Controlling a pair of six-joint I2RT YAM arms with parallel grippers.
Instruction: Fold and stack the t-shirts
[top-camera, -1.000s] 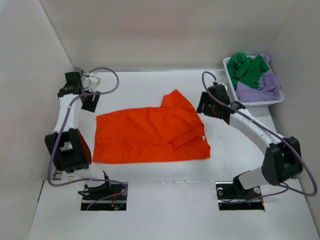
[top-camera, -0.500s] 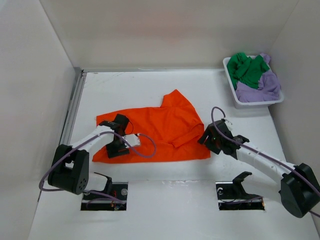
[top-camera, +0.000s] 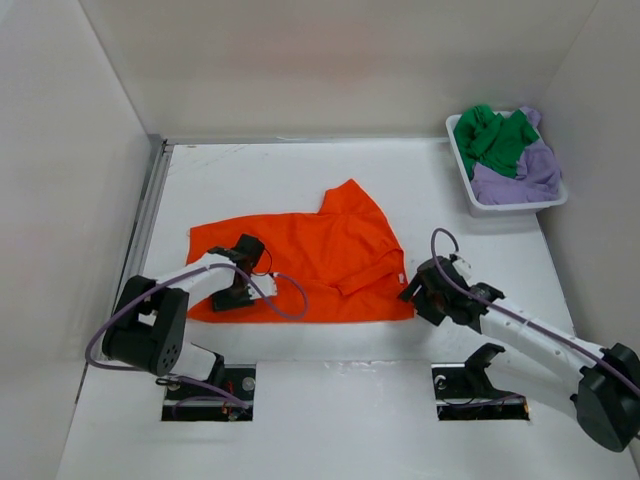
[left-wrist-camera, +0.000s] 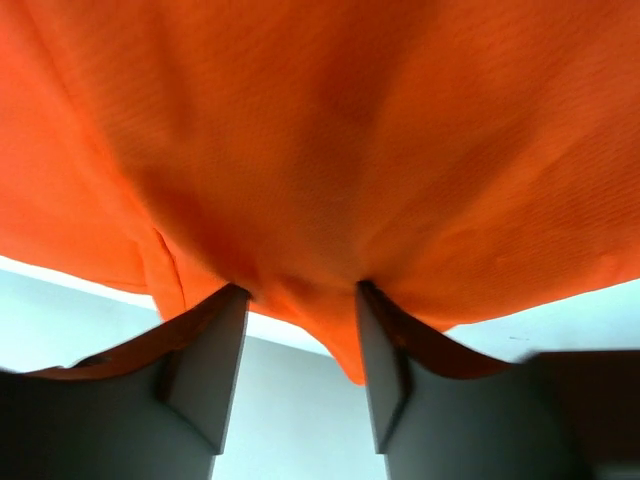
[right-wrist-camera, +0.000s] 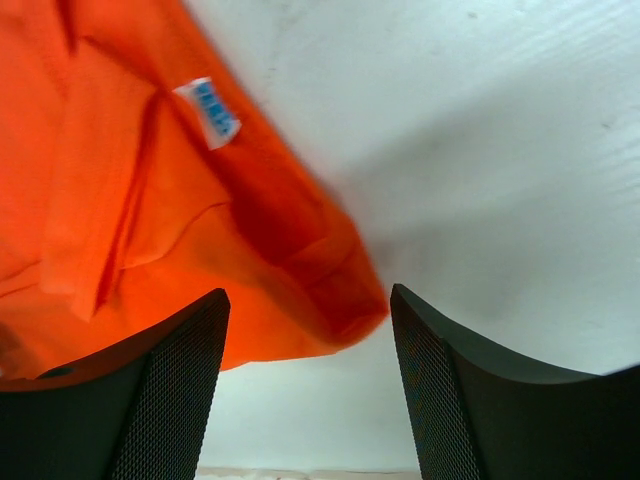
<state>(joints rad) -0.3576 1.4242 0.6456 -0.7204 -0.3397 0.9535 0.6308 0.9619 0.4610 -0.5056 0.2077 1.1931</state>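
Low at the orange t-shirt's (top-camera: 300, 265) near edge!
The right end effector (right-wrist-camera: 310, 295) gapes at the near right corner; the left end effector (left-wrist-camera: 300, 290) is into the hem. Clamped? Can't tell.

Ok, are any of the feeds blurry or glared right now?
Top view: sharp, even light, only soft shadows, no glare. Left wrist view: the orange shirt sits too close to the lens, soft and out of focus. Right wrist view: the shirt's label is smeared, its print unreadable.
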